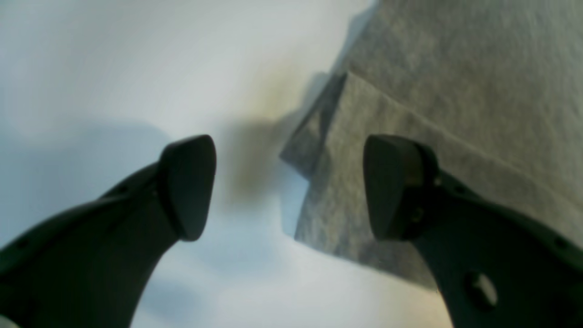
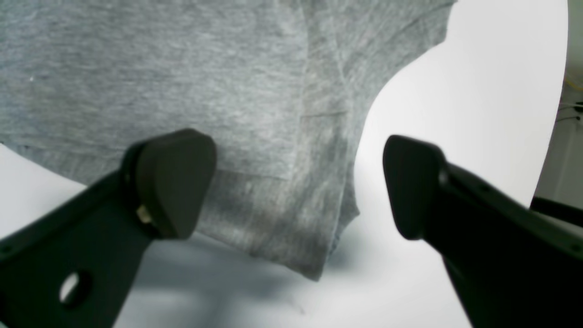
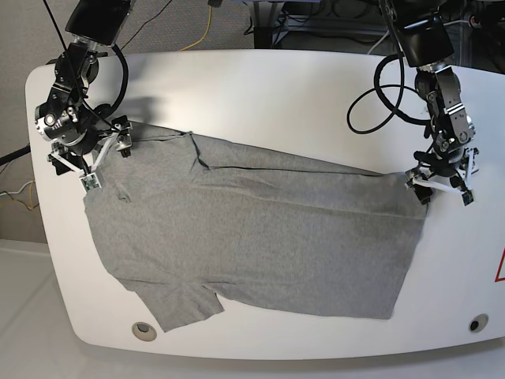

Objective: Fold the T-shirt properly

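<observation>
T-shirt point(image 3: 252, 237) is lying spread across the white table point(image 3: 260, 87), its long axis running left to right in the base view, with a sleeve pointing toward the near left and the far edge already turned over in a shallow fold. We are holding both grippers wide open, with nothing between their pads. Our right gripper point(image 3: 88, 154) is hanging at the shirt's far-left corner; in its wrist view the pads are straddling a doubled corner of grey cloth point(image 2: 273, 191), which is lying just ahead of and below the opening. Our left gripper point(image 3: 442, 180) is hovering at the far-right corner; in its wrist view, which is blurred, the edge of the cloth point(image 1: 328, 191) is sitting between the pads, nearer the right-hand one point(image 1: 394, 187), while the other pad is over bare table. So each arm is standing at its own end of the far edge, neither clearly nearer, and we judge that the coming move is turning on dropping straight down onto those two corners and pulling them toward the near side. The table is looking smooth and glossy, so the soft knit may be sliding or bunching instead of lifting. Cables point(image 3: 379, 95) are trailing over the far side, and grey floor is showing beyond the table's rounded rim.
</observation>
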You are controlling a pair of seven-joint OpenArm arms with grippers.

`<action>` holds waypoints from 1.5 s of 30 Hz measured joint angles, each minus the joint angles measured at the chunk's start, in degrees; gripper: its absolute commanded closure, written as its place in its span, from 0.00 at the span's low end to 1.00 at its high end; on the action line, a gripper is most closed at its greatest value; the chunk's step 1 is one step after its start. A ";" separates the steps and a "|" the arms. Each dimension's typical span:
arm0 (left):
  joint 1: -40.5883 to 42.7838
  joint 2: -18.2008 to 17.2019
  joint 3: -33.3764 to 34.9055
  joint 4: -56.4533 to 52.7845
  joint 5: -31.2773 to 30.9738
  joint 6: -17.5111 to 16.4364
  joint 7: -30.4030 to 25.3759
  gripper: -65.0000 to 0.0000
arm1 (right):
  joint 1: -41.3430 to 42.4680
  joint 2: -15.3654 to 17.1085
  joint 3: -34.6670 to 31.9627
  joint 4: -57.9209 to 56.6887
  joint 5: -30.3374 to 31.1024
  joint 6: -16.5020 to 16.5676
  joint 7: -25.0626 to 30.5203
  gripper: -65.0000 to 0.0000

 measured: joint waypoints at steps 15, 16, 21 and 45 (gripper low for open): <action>-3.67 -0.07 0.07 -10.08 0.00 -0.20 -5.70 0.26 | -1.22 0.00 0.00 0.04 0.02 0.00 0.04 0.12; -4.13 -0.09 0.07 -10.60 0.00 -1.03 -5.84 0.26 | -1.22 0.02 0.00 0.04 0.02 0.00 0.11 0.12; -4.39 -0.02 0.07 -12.00 0.07 -6.54 -7.28 0.27 | -1.27 0.00 0.00 0.04 0.00 0.00 0.15 0.12; -5.33 1.33 -4.02 -12.35 -0.66 -14.21 -2.40 0.98 | -1.27 -0.24 1.01 0.04 0.00 0.02 0.17 0.12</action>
